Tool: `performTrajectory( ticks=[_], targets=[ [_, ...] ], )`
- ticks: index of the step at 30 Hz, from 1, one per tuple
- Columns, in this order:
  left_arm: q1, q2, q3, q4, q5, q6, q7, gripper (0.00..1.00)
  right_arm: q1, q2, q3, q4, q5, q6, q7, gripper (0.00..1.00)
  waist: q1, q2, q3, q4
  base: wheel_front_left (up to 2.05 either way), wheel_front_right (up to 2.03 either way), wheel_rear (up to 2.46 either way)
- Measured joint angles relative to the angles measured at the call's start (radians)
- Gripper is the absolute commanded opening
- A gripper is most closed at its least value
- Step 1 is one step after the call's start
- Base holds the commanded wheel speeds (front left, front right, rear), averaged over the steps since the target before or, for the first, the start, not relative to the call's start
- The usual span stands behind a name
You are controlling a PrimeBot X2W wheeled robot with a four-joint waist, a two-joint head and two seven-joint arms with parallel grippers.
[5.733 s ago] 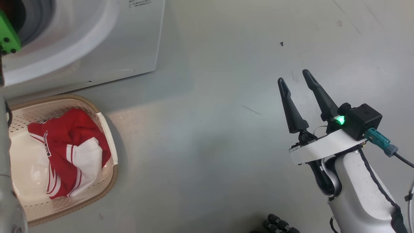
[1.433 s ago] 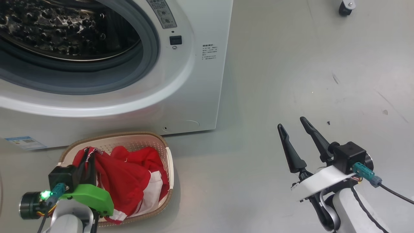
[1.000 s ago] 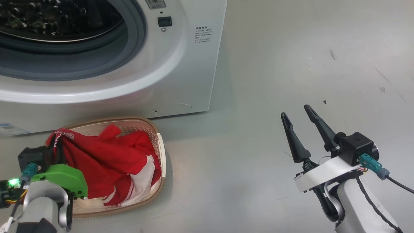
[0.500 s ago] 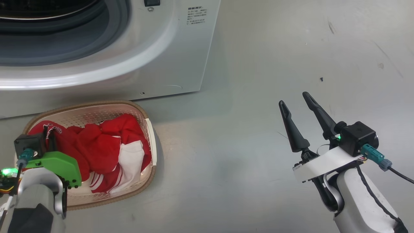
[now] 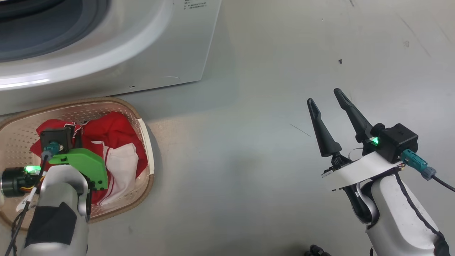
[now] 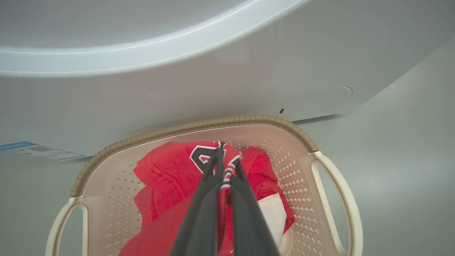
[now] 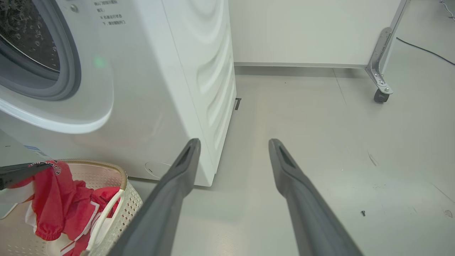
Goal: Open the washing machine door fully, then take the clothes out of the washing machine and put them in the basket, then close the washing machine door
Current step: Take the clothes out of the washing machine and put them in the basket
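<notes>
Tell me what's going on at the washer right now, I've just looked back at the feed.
The left gripper is shut on a fold of the clothes, a red jersey, right over the basket. Most of the fabric already lies inside the basket, which sits on the floor against the front of the washing machine. The right gripper hangs open and empty off to the right. The machine's round opening is uncovered, so letting go and closing the door remain.

I find open floor [image 5: 249, 160] across the frame's centre and right; the washing machine [image 5: 160, 46] and basket [image 5: 146, 142] block the left.
</notes>
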Motion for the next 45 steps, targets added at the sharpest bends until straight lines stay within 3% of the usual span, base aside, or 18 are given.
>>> performTrajectory(
  ticks=[19,20,21,22,45],
  targets=[
    [-0.072,0.003,0.014,0.159,-0.007,0.0,-0.036,0.0,-0.026,0.018,-0.024,-0.007,0.011,0.0,0.0,1.0,0.0,0.0,0.088,-0.061,0.0,0.0,0.0],
    [-0.076,0.001,0.014,0.164,-0.011,0.0,-0.037,0.1,-0.03,0.018,-0.023,-0.007,0.011,0.0,0.0,1.0,0.0,0.0,0.088,-0.06,0.0,0.0,0.0],
    [-0.08,-0.001,0.014,0.17,-0.014,0.0,-0.042,0.47,-0.033,0.018,-0.023,-0.007,0.011,0.0,0.0,1.0,0.0,0.0,0.088,-0.058,0.0,0.0,0.0],
    [-0.084,-0.004,0.014,0.177,-0.016,0.0,-0.049,1.0,-0.035,0.018,-0.023,-0.007,0.011,0.0,0.0,1.0,0.0,0.0,0.087,-0.057,0.0,0.0,0.0],
    [-0.097,-0.034,0.007,0.272,-0.037,-0.044,-0.17,1.0,-0.037,0.018,-0.035,0.021,0.001,0.0,0.0,1.0,0.0,0.0,-0.031,-0.006,0.0,0.0,0.0]
  ],
)
